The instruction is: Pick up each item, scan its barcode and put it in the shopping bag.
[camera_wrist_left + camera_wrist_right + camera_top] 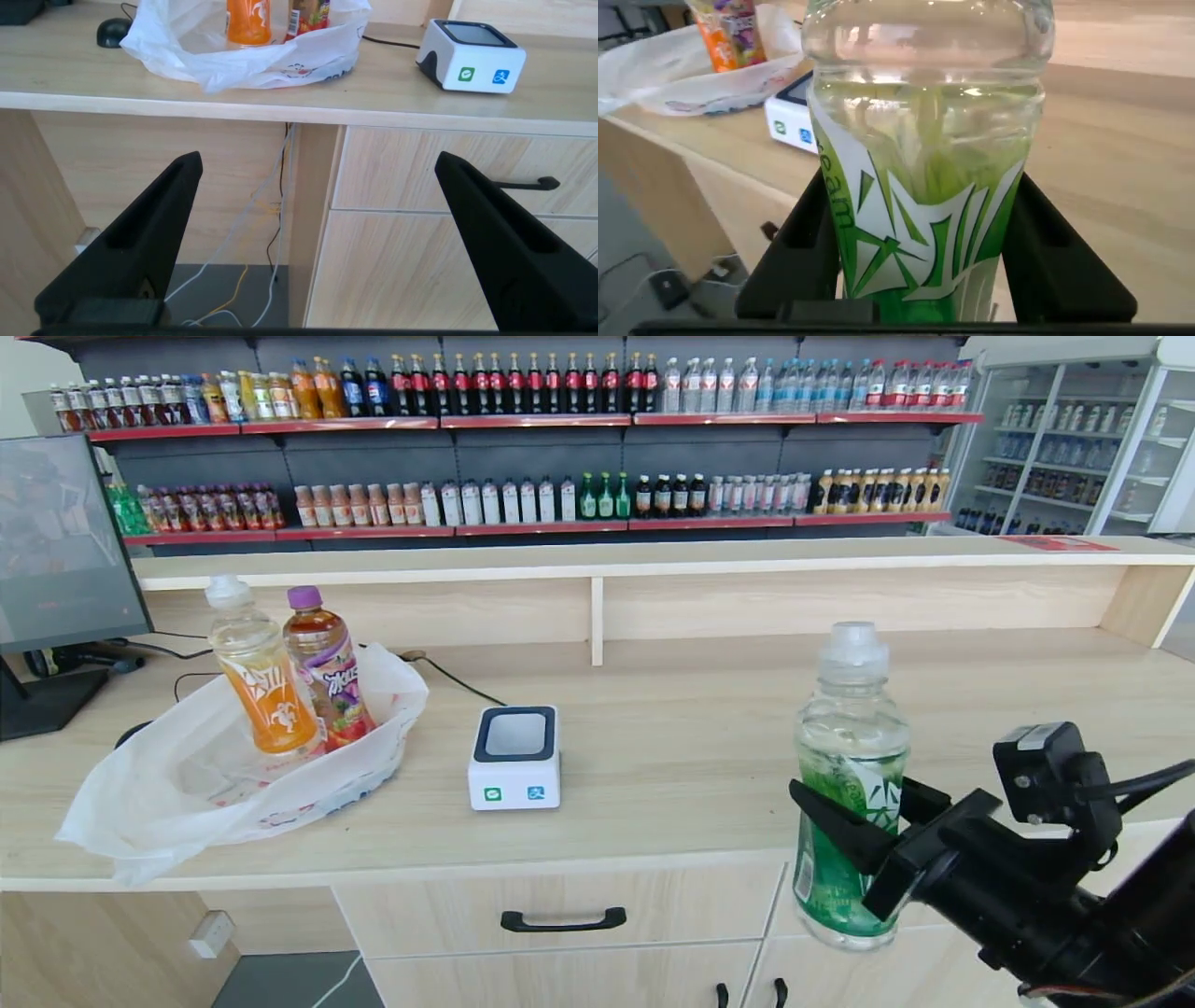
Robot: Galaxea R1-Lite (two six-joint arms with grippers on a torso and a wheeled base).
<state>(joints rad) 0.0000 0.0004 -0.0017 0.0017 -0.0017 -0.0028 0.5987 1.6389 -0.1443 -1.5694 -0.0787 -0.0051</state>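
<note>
My right gripper (864, 817) is shut on a clear bottle with a green label (850, 784), held upright off the counter at the front right; the same green bottle (924, 187) sits between the black fingers (799, 252). The white barcode scanner (515, 756) stands mid-counter, to the bottle's left. A white shopping bag (177, 784) lies at the left with an orange bottle (257, 667) and a purple-capped bottle (322, 663) standing in it. My left gripper (318, 243) hangs open below the counter's front edge, facing the cabinet, with the bag (252, 61) and scanner (470, 56) above it.
A monitor (61, 551) on a stand sits at the far left with cables behind the bag. A raised wooden ledge (653, 565) runs along the counter's back. Drawers with black handles (563, 921) are under the counter. Bare counter lies between scanner and green bottle.
</note>
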